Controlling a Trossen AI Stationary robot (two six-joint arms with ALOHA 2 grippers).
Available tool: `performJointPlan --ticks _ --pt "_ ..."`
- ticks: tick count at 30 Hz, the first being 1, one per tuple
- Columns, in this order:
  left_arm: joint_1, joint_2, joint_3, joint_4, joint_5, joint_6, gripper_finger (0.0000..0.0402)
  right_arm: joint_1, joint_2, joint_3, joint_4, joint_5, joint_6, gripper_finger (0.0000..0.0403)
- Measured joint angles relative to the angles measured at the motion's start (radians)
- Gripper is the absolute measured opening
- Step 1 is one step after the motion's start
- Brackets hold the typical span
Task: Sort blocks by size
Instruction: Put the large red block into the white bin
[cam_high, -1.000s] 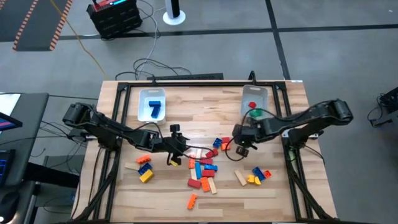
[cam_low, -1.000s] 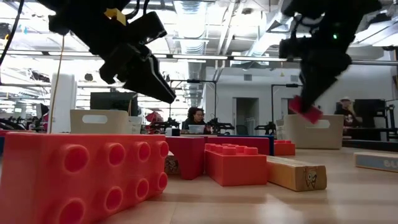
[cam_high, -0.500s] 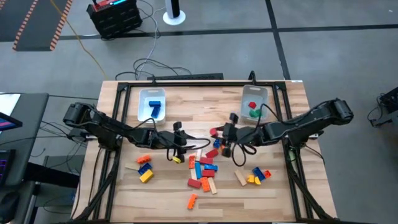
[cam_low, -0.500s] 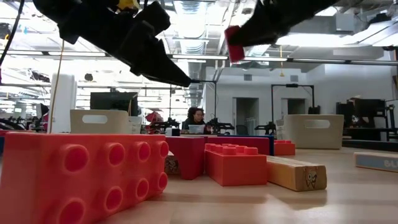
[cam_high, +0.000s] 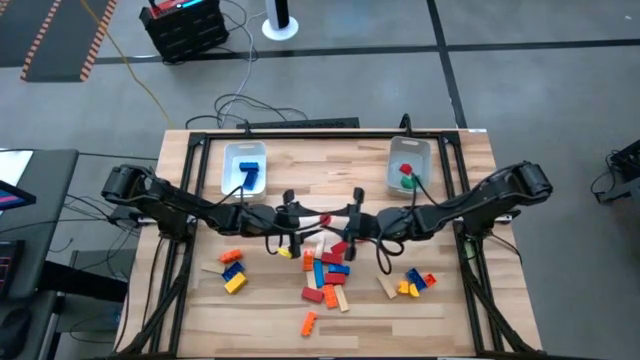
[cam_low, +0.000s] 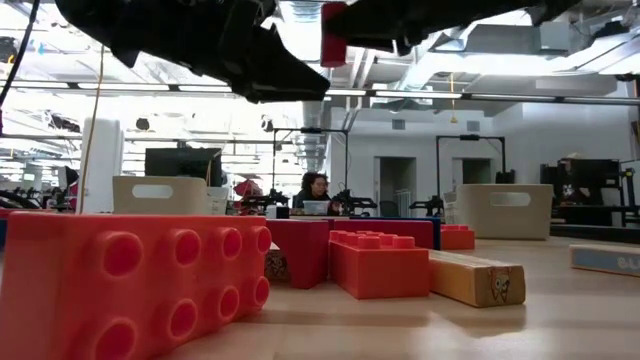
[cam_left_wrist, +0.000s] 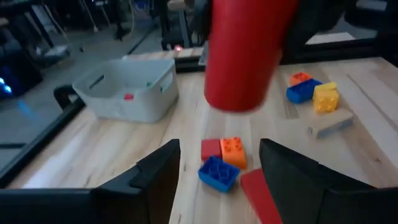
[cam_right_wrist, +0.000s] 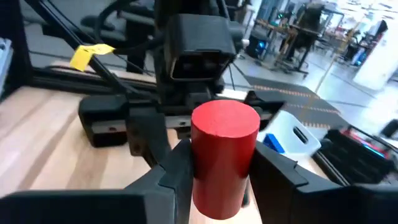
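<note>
Both arms meet over mid-bench (cam_high: 460, 160), raised above the loose blocks (cam_high: 328, 272). Right pincer (cam_right_wrist: 214, 171) pinches a red cylinder block (cam_right_wrist: 222, 155) upright between its fingers, the block's top standing proud of the tips. Left pincer (cam_left_wrist: 219, 165) faces it, fingers spread with nothing between them; the red cylinder block hangs just ahead of its tips. Two clear bins (cam_high: 245, 168) sit at the far side, well apart.
</note>
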Motion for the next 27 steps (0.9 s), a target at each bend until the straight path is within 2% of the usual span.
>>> performJointPlan --ticks 10,14,21,24,27 --pt "0.0 0.005 0.0 0.093 0.004 0.059 0.0216 -0.017 0.059 0.001 0.172 -0.054 -0.035 0.0154" --pt "0.0 0.005 0.0 0.141 0.07 0.091 0.0214 -0.017 0.064 0.0 0.201 -0.061 -0.044 0.0154" --pt "0.0 0.005 0.001 0.242 0.076 0.121 0.0211 -0.017 0.068 0.001 0.209 -0.072 -0.044 0.0154" --pt "0.0 0.006 0.002 0.252 0.075 0.137 0.0191 -0.017 0.068 0.001 0.211 -0.073 -0.043 0.0156" --pt "0.009 0.006 0.002 0.249 0.073 0.138 0.0145 -0.017 0.068 0.001 0.211 -0.073 -0.042 0.0163"
